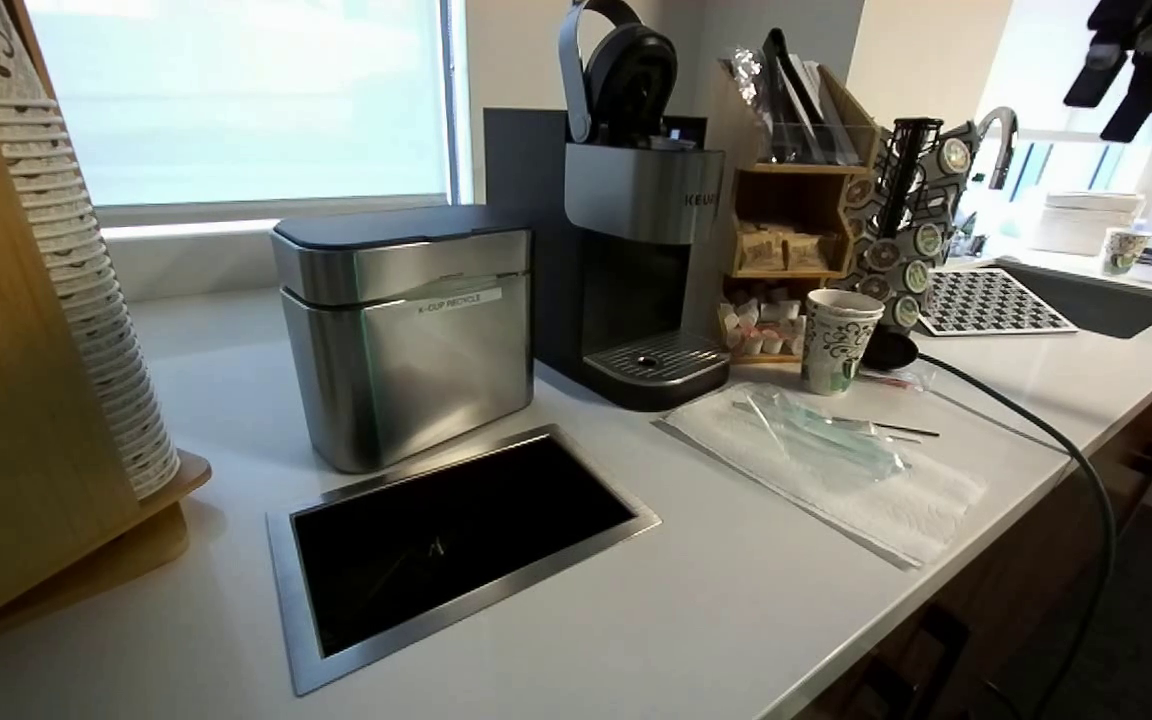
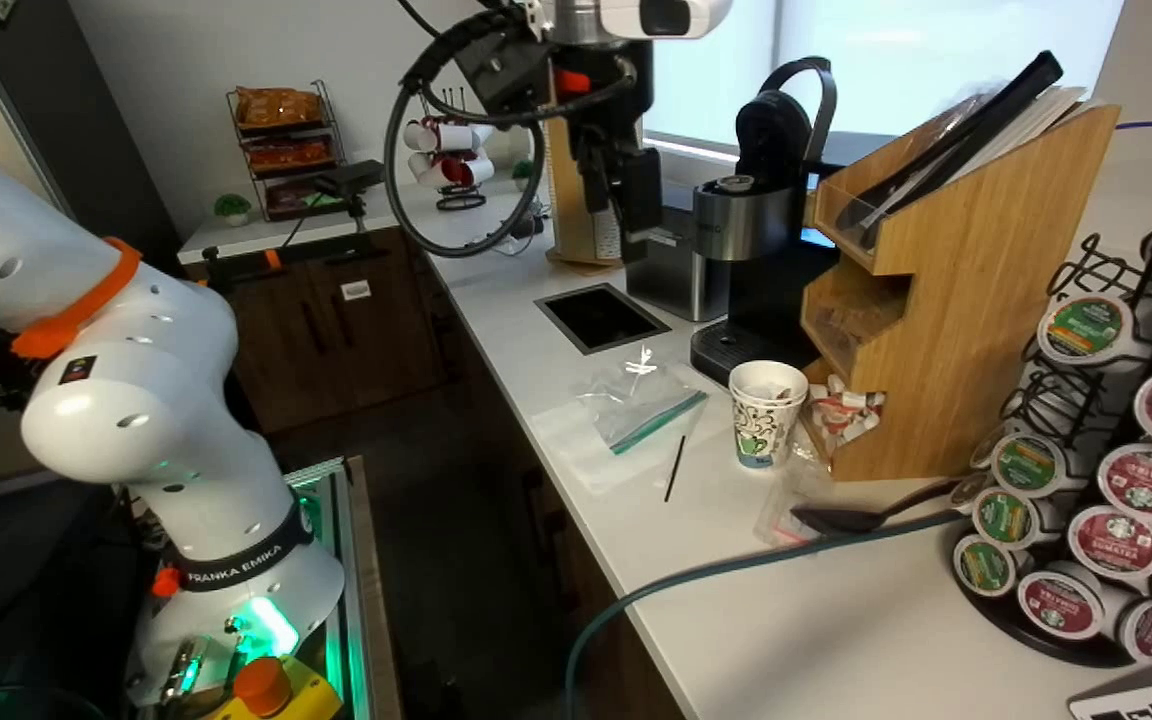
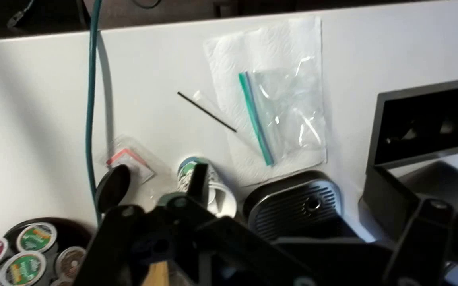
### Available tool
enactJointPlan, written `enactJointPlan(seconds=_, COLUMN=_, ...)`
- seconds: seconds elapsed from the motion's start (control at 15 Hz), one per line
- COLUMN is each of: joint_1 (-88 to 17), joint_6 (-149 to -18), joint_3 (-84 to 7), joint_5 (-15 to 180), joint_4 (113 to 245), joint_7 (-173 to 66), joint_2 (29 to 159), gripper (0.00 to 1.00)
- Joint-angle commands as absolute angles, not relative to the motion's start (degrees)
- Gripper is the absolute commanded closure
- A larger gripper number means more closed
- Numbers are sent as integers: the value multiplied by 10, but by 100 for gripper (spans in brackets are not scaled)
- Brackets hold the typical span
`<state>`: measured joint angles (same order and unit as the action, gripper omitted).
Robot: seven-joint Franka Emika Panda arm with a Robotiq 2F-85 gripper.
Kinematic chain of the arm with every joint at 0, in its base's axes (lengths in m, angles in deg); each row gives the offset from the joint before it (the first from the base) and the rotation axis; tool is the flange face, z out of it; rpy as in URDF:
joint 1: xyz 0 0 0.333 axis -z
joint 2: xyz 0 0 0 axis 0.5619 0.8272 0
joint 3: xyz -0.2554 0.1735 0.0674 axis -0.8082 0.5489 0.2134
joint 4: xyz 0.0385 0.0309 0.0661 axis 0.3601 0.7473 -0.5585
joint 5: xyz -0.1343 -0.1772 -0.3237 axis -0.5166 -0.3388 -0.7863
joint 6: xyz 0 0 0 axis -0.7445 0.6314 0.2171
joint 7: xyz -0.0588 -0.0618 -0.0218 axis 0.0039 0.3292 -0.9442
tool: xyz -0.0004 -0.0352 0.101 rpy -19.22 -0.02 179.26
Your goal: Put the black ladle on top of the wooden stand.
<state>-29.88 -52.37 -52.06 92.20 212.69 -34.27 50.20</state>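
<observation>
one black ladle (image 2: pixel 841 520) to fetch: bring the wide-spread, empty gripper (image 1: pixel 1100 120) down across its handle (image 2: pixel 921 497), avoiding the cable (image 3: pixel 90 99), then lift above the wooden stand (image 2: pixel 986 270).

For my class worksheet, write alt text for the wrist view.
A black ladle lies on a white counter beside a teal cable, seen from above. To its right are nested paper cups, a coffee-machine drip tray, and a clear zip bag on a paper towel; the open end effector fills much of the bottom.
</observation>
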Motion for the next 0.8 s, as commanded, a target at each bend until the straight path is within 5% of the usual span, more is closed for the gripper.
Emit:
enactJointPlan(seconds=0.0, joint_1=-279, joint_6=-544, joint_3=-563, joint_5=963, joint_4=2067, joint_7=-306, joint_2=597, gripper=0)
enactJointPlan(seconds=0.2, joint_1=-269, joint_6=-466, joint_3=-590, joint_5=1008, joint_4=1992, joint_7=-294, joint_2=698, gripper=0)
enactJointPlan(seconds=0.27, joint_1=-257, joint_6=-517, joint_3=-563, joint_5=978, joint_4=2056, joint_7=-303, joint_2=624, gripper=0)
enactJointPlan(seconds=0.73, joint_1=-247, joint_6=-514, joint_3=-558, joint_5=1004, joint_4=2004, joint_7=-312, joint_2=702, gripper=0)
